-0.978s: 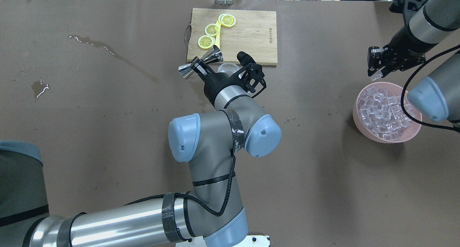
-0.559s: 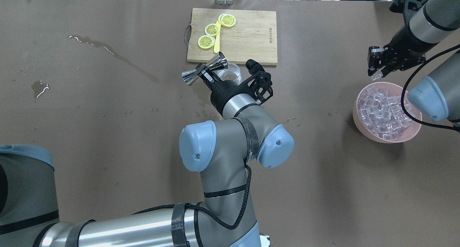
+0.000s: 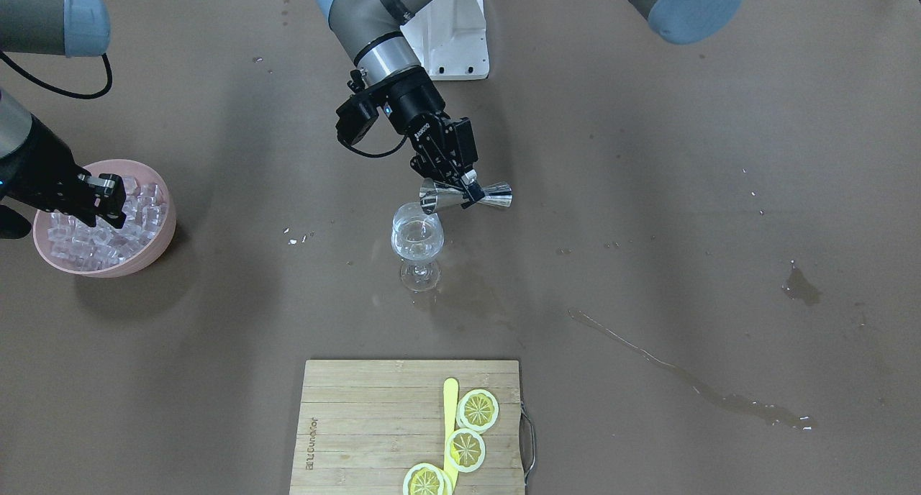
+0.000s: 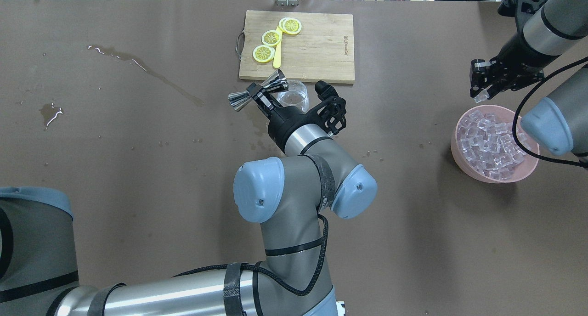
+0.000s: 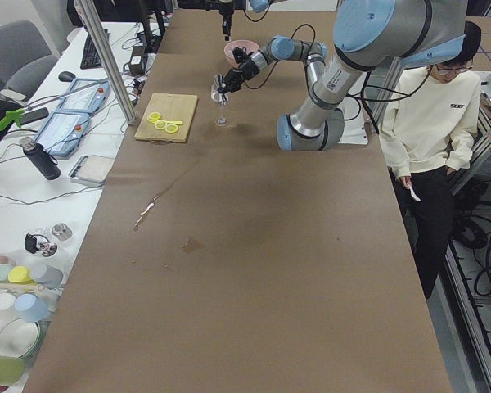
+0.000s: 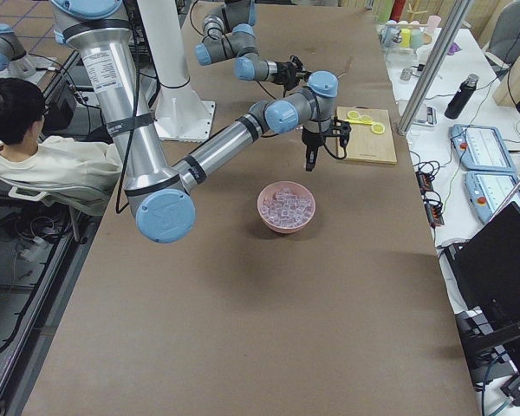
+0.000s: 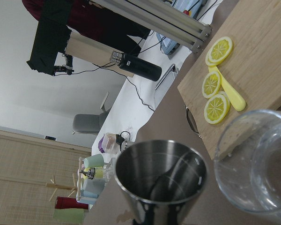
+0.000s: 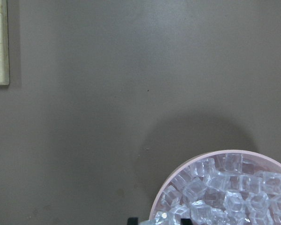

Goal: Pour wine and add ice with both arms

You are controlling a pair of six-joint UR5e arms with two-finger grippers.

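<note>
1. Steel jigger (image 3: 435,196) lies nearly on its side in the left fingers (image 3: 469,184), which are clamped on its narrow waist. Its wider mouth hangs just over the rim of the wine glass (image 3: 417,239).
2. The wine glass stands upright on the brown desk (image 3: 647,121), between the robot and a wooden cutting board (image 3: 360,423) carrying lemon slices (image 3: 478,409). The wine in the glass is clear but can be made out.
3. The right fingers (image 4: 479,90) hover above a pink bowl (image 3: 160,244), drawn almost together on what looks like a single clear ice cube (image 4: 481,96).
4. The ice (image 4: 491,141) is heaped in the pink bowl, well apart from the wine glass, on the robot's right.
5. Wet streaks (image 3: 683,373) mark the desk on the robot's left.
</note>
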